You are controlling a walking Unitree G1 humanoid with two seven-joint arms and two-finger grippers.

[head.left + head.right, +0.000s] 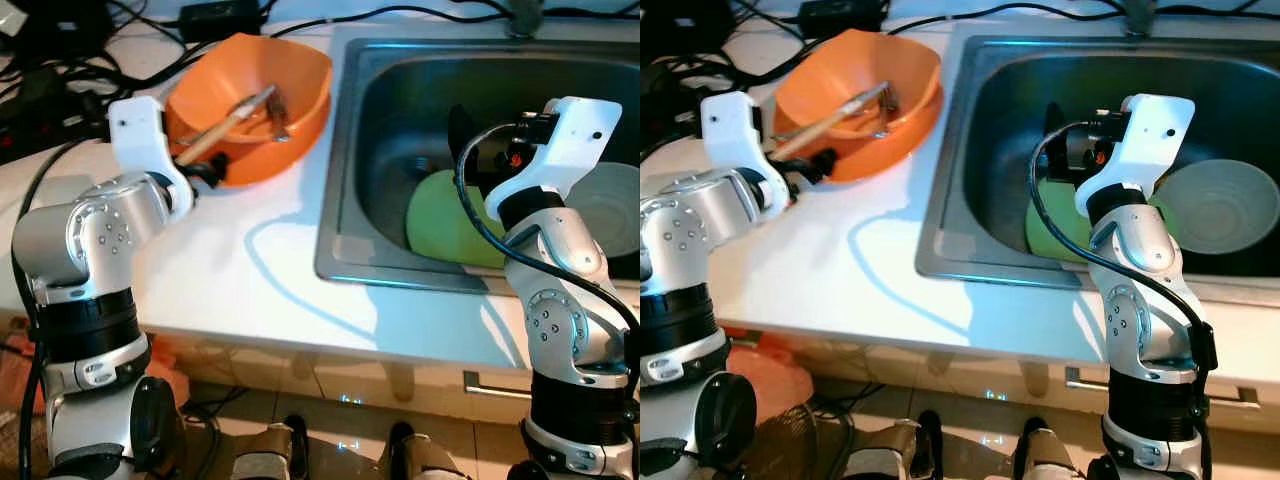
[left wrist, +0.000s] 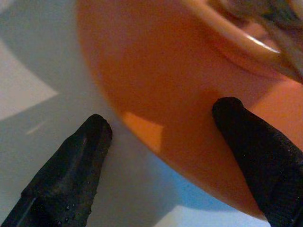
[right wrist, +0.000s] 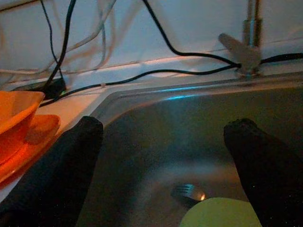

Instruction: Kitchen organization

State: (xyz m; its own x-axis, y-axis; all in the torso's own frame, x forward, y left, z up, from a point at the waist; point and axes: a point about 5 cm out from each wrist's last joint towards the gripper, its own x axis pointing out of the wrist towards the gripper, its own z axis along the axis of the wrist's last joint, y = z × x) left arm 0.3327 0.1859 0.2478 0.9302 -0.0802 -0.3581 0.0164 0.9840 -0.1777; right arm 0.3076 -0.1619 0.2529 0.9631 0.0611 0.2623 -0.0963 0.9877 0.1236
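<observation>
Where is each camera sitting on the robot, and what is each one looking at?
Left eye view: on the head, looking down at the counter, orange bowl, sink; both arms show.
Right eye view: the same scene beside it.
Left wrist view: on the left wrist, facing the bowl; left gripper open.
Right wrist view: on the right wrist, facing into the sink at the green plate and fork; right gripper open.
Shared: bowl and sink.

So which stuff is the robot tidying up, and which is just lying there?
For the job:
- orange bowl with utensils in it, left pincer open at its side
- green plate, grey bowl and fork in the sink, right pincer open above

Just lying about:
- black cables
- tap
</observation>
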